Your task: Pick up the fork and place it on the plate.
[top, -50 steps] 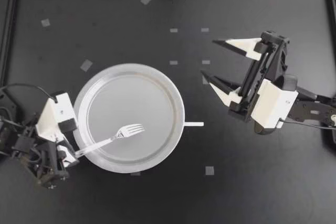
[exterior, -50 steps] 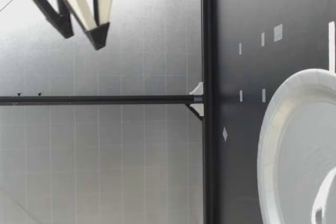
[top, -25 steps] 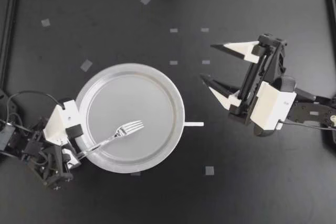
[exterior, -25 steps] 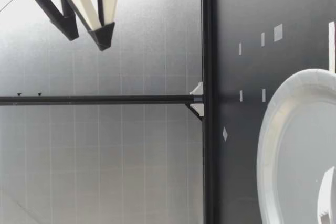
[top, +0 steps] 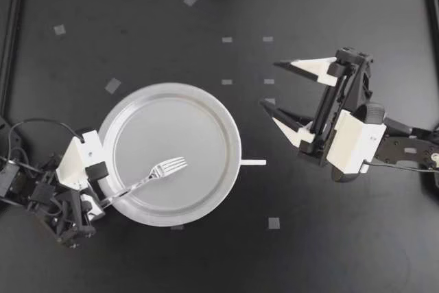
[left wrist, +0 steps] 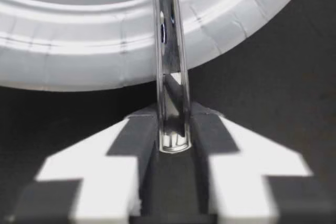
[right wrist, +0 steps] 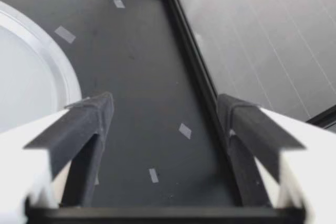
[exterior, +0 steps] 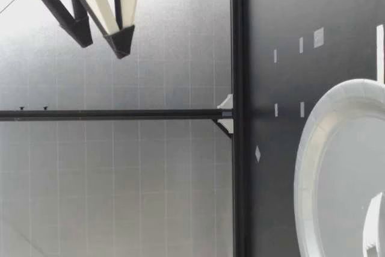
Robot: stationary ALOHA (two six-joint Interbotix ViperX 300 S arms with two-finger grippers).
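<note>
Compared with a second ago, my left hand [top: 101, 202] has come down a little toward the table. The fork [top: 154, 175] barely shifted: tines inside the paper plate [top: 226, 125], handle slanting out over the rim. It looks like shiny metal, so I'd guess light, stiff and slick, best gripped by the thin handle end. That's where the hand has it, both fingers [left wrist: 131, 135] pressed against the tip. My right hand [top: 269, 84] is spread wide at right, holding nothing.
</note>
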